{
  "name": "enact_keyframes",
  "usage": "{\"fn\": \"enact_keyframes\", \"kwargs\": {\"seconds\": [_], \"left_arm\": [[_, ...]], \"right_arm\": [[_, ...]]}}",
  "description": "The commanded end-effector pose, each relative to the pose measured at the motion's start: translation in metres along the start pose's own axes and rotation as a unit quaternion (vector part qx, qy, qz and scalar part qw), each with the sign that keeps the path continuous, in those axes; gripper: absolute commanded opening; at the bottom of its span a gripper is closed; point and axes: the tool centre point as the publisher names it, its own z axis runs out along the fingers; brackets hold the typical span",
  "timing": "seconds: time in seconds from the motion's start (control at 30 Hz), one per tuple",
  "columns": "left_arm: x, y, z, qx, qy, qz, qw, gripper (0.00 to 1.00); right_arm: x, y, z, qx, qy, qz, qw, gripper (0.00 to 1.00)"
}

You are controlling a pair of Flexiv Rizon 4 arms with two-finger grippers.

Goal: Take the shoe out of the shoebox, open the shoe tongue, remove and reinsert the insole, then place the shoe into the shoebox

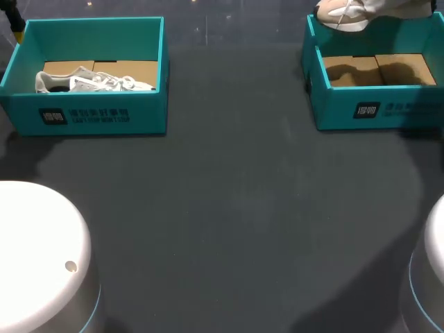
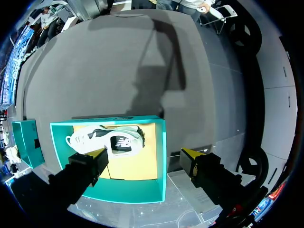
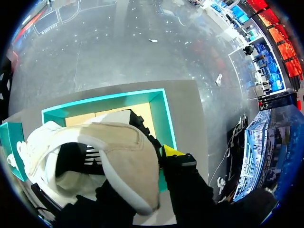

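While the beige shoe [image 1: 347,15] hangs above the right shoebox [image 1: 378,111], evidently clamped by the right fingers [image 3: 172,152], it is best carried level onto open worktop [image 1: 229,194] before release. That box has nothing inside. The left shoebox [image 1: 90,114] holds a white shoe [image 1: 94,82]. The left fingers [image 2: 97,159] gape wide above it, gripping nothing.

Head view's top edge cuts off the beige shoe [image 1: 345,16], its side edge the right shoebox [image 1: 378,109]. In my right wrist view only one of my fingers [image 3: 172,153] shows; the shoe hides the other.
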Motion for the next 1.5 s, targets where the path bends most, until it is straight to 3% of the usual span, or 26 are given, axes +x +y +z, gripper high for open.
{"fn": "enact_keyframes", "kwargs": {"seconds": [0.03, 0.23, 0.6, 0.93, 1.5], "left_arm": [[0.0, -0.001, 0.0, -0.001, 0.001, 0.001, 1.0, 1.0], [0.0, -0.001, 0.0, -0.001, 0.001, 0.001, 1.0, 1.0], [0.0, -0.001, 0.0, -0.001, 0.001, 0.001, 1.0, 1.0], [0.0, -0.001, 0.0, -0.001, 0.001, 0.001, 1.0, 1.0], [0.0, -0.001, 0.0, -0.001, 0.001, 0.001, 1.0, 1.0]], "right_arm": [[0.012, -0.04, -0.031, -0.031, -0.004, -0.001, 1.0, 0.0], [0.039, -0.072, -0.048, -0.049, 0.012, -0.006, 0.999, 0.0], [0.106, -0.159, -0.079, -0.051, 0.012, 0.002, 0.999, 0.0], [0.152, -0.245, -0.107, -0.051, 0.011, 0.015, 0.999, 0.0], [0.189, -0.369, -0.134, -0.055, 0.003, 0.037, 0.998, 0.0]]}}
